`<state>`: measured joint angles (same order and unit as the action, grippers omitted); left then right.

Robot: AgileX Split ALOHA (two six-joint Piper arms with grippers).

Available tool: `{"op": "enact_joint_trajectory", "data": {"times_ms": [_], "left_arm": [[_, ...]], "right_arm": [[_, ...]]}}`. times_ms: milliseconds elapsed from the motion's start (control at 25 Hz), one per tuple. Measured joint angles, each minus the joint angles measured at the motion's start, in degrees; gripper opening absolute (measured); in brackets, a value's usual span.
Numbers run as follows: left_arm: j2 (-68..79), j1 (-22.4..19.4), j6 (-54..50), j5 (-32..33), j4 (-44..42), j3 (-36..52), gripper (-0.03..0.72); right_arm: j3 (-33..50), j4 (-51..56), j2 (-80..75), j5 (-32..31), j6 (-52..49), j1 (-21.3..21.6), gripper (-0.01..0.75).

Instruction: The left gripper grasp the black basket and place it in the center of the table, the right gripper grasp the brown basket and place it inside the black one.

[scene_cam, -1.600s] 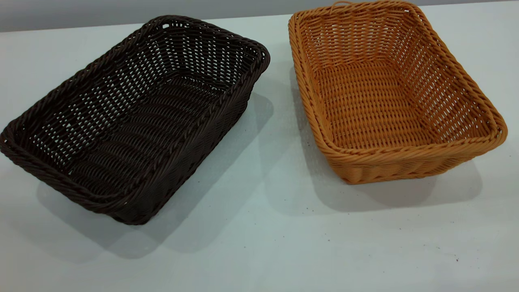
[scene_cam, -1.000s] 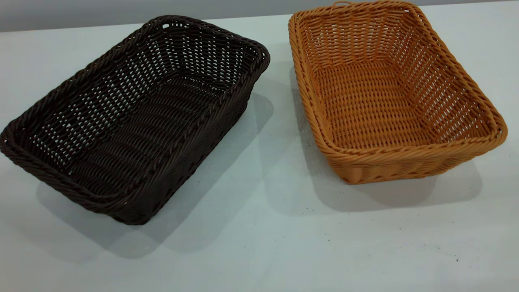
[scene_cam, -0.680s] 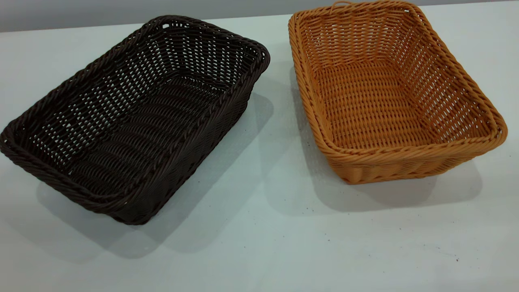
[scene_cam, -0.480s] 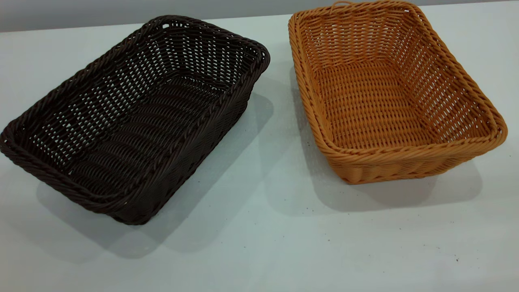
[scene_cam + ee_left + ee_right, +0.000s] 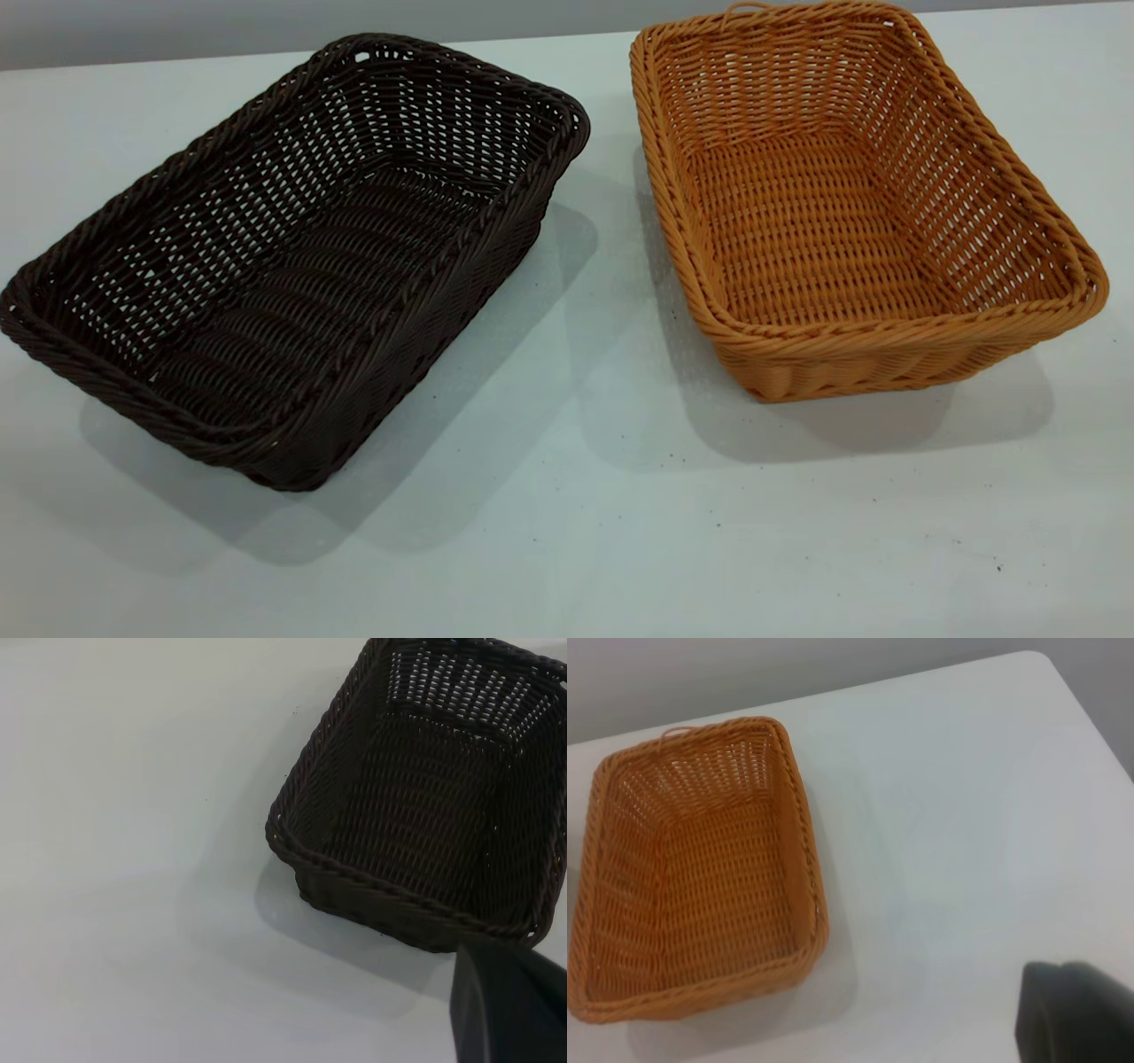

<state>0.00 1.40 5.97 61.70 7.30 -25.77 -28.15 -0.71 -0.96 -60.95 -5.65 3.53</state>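
Nothing moved; 2 baskets apart on white table [image 5: 567, 532] w/ specks.

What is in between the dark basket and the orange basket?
Nothing but bare table, with their shadows on it. The exterior view shows the black basket and the brown basket apart, not touching.
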Motion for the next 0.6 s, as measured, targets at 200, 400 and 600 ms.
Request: {"op": "enact_joint_trajectory", "data": {"times_ms": [200,400,600], "left_arm": [[0.0,0.0,-0.11,0.0,2.94,0.0,-0.001],[0.0,0.0,1.01,-0.75,5.41,-0.33,-0.001],[2.1,0.0,1.15,-1.16,8.66,-1.62,-0.001]], "right_arm": [[0.0,1.98,0.0,0.38,-0.18,0.0,0.003],[0.0,5.91,0.0,0.38,-0.18,-0.06,0.003],[-0.48,8.61,-0.57,1.49,-0.15,-0.11,0.003]]}}
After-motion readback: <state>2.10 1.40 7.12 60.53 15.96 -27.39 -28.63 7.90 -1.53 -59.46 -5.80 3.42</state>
